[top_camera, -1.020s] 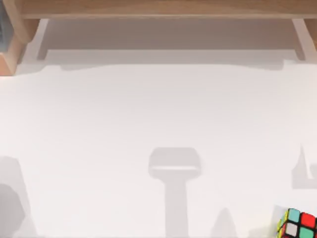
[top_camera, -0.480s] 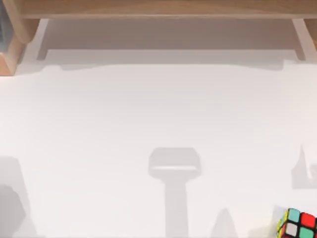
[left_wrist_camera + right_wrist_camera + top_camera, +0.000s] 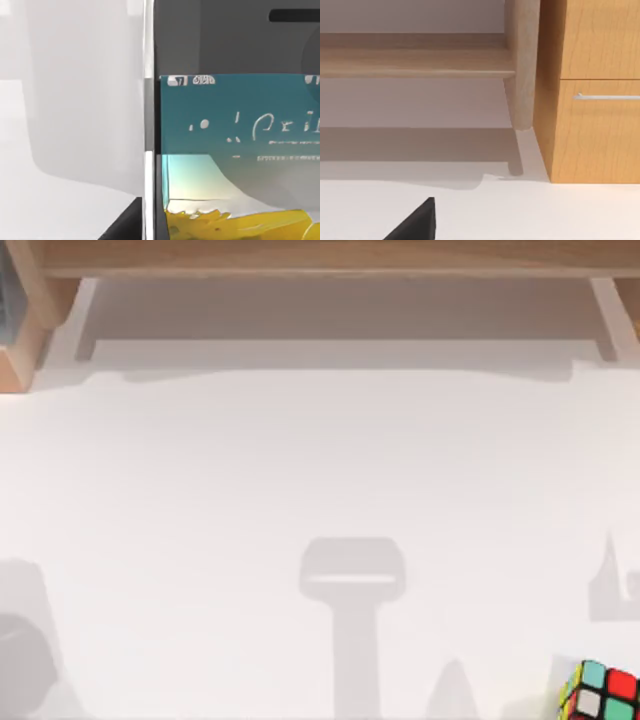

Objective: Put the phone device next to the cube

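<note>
One phone device (image 3: 235, 150) close before left wrist camera | cube (image 3: 600, 692) bottom-right | jaws' state: cannot tell

Plain white flat tabletop (image 3: 300, 460), w/ light wooden shelf unit (image 3: 320, 260) along far edge. Small black-framed puzzle cube w/ red, teal, green, white, yellow stickers (image 3: 600, 692) resting directly on it, near-right corner.

counter (image 3: 300, 460): plain white | cube (image 3: 600, 693): black frame, teal, red, white, green, yellow stickers | phone device (image 3: 235, 150): dark grey frame, teal screen, white text, yellow band | cabinet (image 3: 592, 90): orange-brown wood grain, silver handle
</note>
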Available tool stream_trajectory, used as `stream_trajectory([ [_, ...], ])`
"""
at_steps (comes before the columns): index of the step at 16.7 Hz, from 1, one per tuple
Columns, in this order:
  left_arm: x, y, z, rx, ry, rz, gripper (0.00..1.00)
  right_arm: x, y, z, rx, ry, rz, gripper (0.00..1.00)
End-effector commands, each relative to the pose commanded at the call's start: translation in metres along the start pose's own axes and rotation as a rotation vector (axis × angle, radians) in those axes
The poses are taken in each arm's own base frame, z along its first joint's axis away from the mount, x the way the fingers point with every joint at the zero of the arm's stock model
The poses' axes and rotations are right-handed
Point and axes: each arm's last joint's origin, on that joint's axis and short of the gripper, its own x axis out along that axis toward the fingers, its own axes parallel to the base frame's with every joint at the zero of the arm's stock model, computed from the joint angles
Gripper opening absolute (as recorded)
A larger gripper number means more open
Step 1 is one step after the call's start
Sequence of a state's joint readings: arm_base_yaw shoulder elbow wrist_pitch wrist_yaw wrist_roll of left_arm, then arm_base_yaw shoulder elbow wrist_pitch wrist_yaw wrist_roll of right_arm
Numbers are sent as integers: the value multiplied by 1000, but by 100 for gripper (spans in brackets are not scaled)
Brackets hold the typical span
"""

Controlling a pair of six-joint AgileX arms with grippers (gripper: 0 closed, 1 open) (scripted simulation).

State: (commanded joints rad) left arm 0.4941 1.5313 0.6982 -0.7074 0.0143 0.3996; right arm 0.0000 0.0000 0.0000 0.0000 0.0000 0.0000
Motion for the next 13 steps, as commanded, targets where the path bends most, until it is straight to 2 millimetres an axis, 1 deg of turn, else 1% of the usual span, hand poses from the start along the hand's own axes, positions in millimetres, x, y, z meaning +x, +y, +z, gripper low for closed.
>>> stream_trajectory([
  [3,-10,0,0,1,-2,1,0,0,0,0,0,0,0,100],
  [7,-9,0,0,2,1,0,0,0,0,0,0,0,0,100],
  [8,-12,-1,2,2,-14,6,0,0,0,0,0,0,0,100],
  [11,-30,-10,17,7,-79,28,0,0,0,0,0,0,0,100],
  [13,-41,-24,30,11,-112,31,0,0,0,0,0,0,0,100],
])
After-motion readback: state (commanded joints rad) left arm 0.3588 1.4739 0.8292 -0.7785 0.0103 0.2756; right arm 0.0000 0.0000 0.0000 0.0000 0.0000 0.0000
